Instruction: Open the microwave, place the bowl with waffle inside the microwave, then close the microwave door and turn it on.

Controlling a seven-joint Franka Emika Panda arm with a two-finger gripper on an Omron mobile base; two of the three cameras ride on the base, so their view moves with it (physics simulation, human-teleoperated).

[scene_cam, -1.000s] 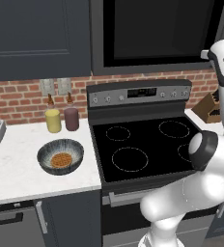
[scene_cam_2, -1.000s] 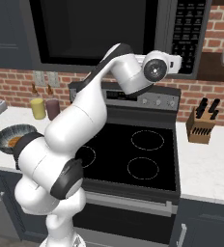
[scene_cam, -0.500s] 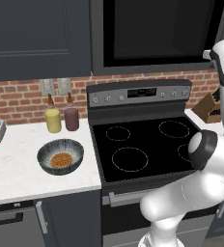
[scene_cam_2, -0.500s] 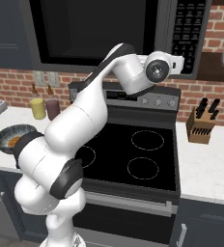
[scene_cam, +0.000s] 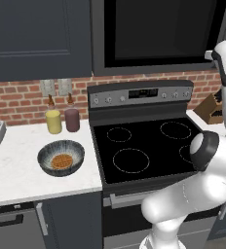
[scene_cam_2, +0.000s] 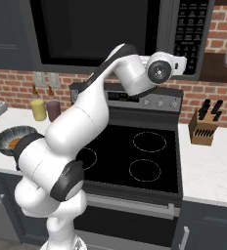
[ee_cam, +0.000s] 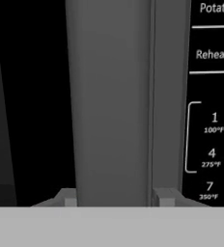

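The microwave (scene_cam: 159, 34) is built in above the stove (scene_cam: 144, 146), its door (scene_cam_2: 93, 31) shut flush. In the hand view a grey vertical door handle (ee_cam: 109, 101) runs from 12 to 6 o'clock, with the keypad (ee_cam: 210, 120) at 3 o'clock, labelled "Potato" and "Reheat". The pincer (ee_cam: 115, 197) is seen clamped on this handle, one finger tip on each side of the bar. In the right base view the arm's hand (scene_cam_2: 171, 66) is raised to the strip between window and keypad. The white tabletop (scene_cam: 17, 170) lies at 9 o'clock of the stove. On it stands the bowl (scene_cam: 61, 157), just beside the cooktop edge, with the waffle (scene_cam: 62, 161) lying inside. A yellow jar (scene_cam: 53, 121) and a maroon jar (scene_cam: 72, 119) stand at the bowl's 12 o'clock, near the brick wall.
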